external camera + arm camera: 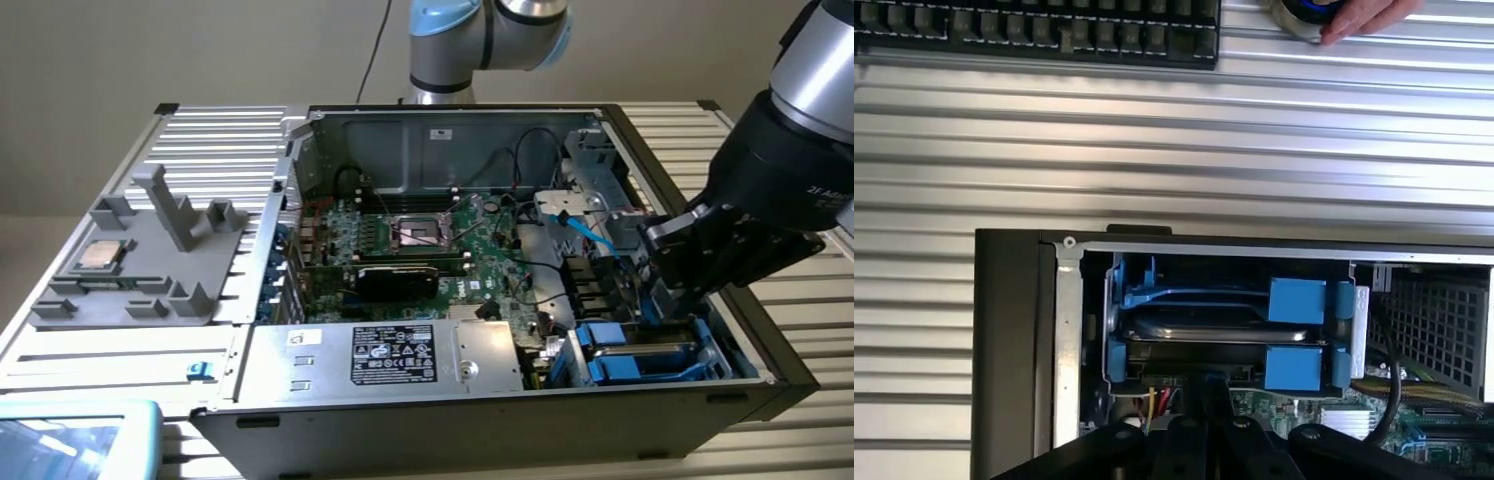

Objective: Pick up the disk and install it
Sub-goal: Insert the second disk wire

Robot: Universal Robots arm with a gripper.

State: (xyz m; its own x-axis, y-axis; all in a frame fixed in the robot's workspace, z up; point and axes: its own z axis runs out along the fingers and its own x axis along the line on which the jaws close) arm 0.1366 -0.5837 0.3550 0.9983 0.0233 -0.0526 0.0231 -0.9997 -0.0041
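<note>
The silver disk sits in blue rails, tool pressed together above.

The disk, silver-grey with blue carrier rails, sits seated level in the computer case's corner drive bay.

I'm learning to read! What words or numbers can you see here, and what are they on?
"2F-" in white letters on the gripper; the rest is cut off.
Black label on the big grey box: print and symbols too small to read.
White sticker on the computer case back wall: too blurred.
</note>
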